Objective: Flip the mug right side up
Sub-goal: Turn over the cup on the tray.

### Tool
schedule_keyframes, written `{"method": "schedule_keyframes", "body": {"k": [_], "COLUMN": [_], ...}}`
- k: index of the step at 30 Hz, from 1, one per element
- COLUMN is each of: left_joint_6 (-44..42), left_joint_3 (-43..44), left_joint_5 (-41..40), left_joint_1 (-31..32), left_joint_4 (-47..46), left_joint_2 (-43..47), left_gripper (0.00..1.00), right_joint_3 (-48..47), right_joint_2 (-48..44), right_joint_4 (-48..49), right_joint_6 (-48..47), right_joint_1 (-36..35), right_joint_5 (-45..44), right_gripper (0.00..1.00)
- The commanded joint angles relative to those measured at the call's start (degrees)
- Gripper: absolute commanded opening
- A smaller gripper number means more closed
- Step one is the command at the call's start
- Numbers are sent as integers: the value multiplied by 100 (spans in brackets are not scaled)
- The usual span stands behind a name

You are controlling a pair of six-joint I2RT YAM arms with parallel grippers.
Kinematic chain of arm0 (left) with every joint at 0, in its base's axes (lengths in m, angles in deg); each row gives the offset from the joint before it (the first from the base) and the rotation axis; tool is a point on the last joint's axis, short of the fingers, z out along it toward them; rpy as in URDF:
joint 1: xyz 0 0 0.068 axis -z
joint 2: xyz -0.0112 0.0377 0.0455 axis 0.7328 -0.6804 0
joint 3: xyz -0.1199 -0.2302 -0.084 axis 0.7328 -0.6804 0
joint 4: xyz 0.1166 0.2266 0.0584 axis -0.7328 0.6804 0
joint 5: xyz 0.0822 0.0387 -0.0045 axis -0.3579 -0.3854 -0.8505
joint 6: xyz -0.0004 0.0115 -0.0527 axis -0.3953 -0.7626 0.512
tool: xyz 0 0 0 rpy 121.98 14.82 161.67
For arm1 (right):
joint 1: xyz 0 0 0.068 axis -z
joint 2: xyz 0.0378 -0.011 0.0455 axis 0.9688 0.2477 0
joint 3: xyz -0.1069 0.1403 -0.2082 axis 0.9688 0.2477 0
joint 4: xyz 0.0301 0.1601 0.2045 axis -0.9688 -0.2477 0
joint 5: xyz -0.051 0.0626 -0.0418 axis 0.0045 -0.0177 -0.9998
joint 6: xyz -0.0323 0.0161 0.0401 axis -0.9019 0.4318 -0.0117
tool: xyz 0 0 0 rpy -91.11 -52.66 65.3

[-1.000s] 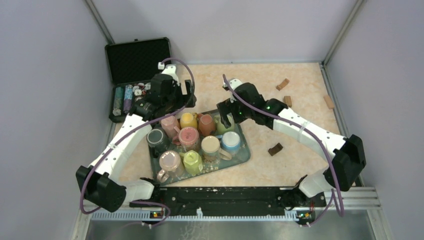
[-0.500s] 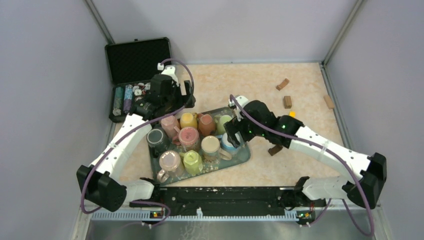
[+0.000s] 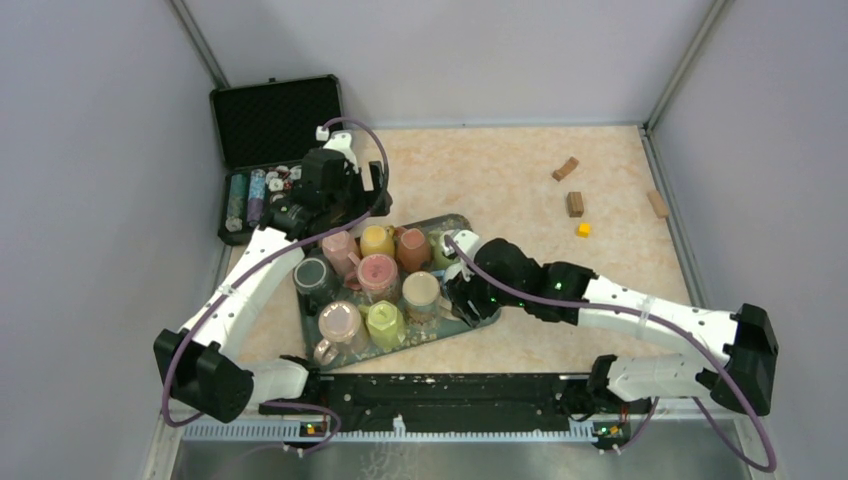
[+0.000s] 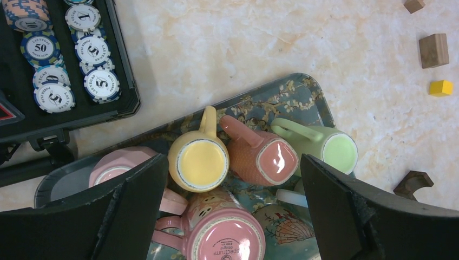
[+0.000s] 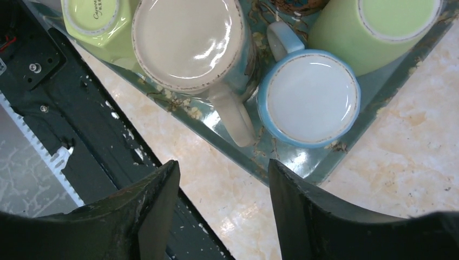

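Mugs sit base-up, packed on tray [image 4: 306, 95], walls touching or nearly so, handles pointing all ways. That leaves little room to get jaws round a body, so a handle or an outer mug looks the easier grab (my read). Task mug: can't say for sure which. R jaws hang over near-R corner of tray, where blue mug [image 5: 313, 97] sits base-up just beside cream mug [image 5: 187, 40], whose handle [image 5: 233, 119] sticks out toward the near rim. In R wrist view the gap betw. jaws lines up approx. w/ that handle, so I'd guess the target is one of these two. R jaws: parted partway, released, nothing betw. them, touching neither mug; only worktop [image 3: 520, 170] and tray rim show in the gap. R arm [image 3: 600, 300]: reaches low from its base at R, forearm near level across worktop, wrist bent down so cam looks onto the corner. L arm [image 3: 260, 270]: rises from base along L side of tray, wrist over far row, cam facing down. L jaws spread wide, released, holding nothing; yellow mug [image 4: 198, 164] and salmon mug [image 4: 265, 157] lie below, apart from them. Prob. parked clear of R arm (judgement only). Chip case [image 4: 65, 65] off tray's far-L corner, wood block [image 4: 433, 50] on worktop to R; neither involved. Flip not yet begun: no mug lifted.
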Motion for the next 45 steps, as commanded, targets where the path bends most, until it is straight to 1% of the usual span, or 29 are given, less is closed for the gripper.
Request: {"method": "schedule_keyframes", "body": {"k": [1, 6, 11, 16, 25, 35, 37, 40, 45], "left_joint_6": [-47, -56, -64, -108, -179, -205, -205, -205, -223], "left_joint_3": [39, 47, 22, 76, 106, 81, 80, 58, 62], "left_joint_5": [4, 20, 19, 55, 102, 115, 117, 124, 125], "left_joint_1": [-36, -34, -32, -34, -32, -37, -29, -31, -29], "left_joint_4": [-128, -85, -86, -75, -32, 14, 13, -2, -6], "left_joint_2": [169, 208, 228, 183, 199, 238, 239, 234, 226], "left_gripper": [98, 98, 98, 98, 99, 98, 99, 98, 98], "right_joint_3": [140, 167, 262, 250, 311, 352, 360, 385, 379], "right_joint_2": [112, 442, 621, 888, 1242, 1299, 1248, 1093, 792], "right_joint_4": [759, 968, 1250, 1368, 1606, 1663, 1631, 1602, 1641], "right_joint_6": [-16, -84, -141, -216, -262, -74, -40, 15, 63], "right_joint_1": [-117, -179, -201, -210, -333, -564, -578, -579, -580], "right_joint_5": [143, 182, 163, 106, 97, 17, -113, -508, -744], "right_gripper": [59, 51, 50, 45, 44, 38, 37, 41, 46]}}
